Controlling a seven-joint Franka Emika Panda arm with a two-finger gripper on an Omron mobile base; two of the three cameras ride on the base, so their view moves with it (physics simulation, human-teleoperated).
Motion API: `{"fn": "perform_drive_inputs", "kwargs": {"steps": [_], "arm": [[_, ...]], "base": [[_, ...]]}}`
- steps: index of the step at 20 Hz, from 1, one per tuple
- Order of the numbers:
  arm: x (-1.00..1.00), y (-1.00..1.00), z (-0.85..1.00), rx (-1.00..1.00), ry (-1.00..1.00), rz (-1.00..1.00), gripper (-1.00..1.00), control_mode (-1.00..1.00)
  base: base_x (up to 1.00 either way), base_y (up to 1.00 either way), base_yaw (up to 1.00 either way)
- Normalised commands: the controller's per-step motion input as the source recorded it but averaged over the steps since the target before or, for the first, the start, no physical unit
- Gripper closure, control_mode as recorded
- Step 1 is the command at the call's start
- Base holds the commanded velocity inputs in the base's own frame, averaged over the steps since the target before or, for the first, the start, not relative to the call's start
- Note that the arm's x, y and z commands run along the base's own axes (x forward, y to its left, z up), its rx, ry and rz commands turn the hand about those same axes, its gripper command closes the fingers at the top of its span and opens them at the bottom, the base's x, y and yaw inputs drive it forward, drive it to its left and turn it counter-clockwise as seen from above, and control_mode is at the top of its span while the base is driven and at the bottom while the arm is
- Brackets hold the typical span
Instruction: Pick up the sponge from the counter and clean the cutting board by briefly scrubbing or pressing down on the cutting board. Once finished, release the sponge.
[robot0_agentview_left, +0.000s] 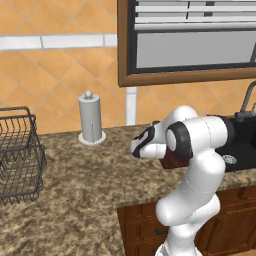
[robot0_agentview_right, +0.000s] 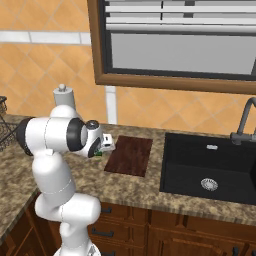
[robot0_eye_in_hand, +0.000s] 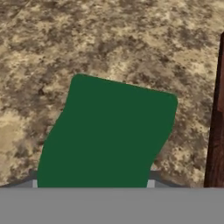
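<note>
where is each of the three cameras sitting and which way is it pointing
Left base view: behind the arm's left, looking forward and down over the counter, paper towel holder and wire basket; arm at lower right.
Right base view: behind its right, onto the cutting board and sink; arm at lower left.
Hand view: on the hand, looking down at the sponge.
Both base views share counter, window and towel holder.
</note>
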Motion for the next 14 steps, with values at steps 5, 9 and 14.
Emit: {"fn": "perform_drive_inputs", "kwargs": {"steps": [5,9,14], "arm": [[-0.01,-0.24,0.20,0.00,0.00,0.00,1.00,-1.00],[-0.24,-0.01,0.00,0.00,0.00,0.00,1.00,-1.00],[-0.33,0.00,-0.07,0.00,0.00,0.02,1.00,-1.00]], "base": [[0.00,0.00,0.00],[0.00,0.00,0.00],[0.00,0.00,0.00]]}}
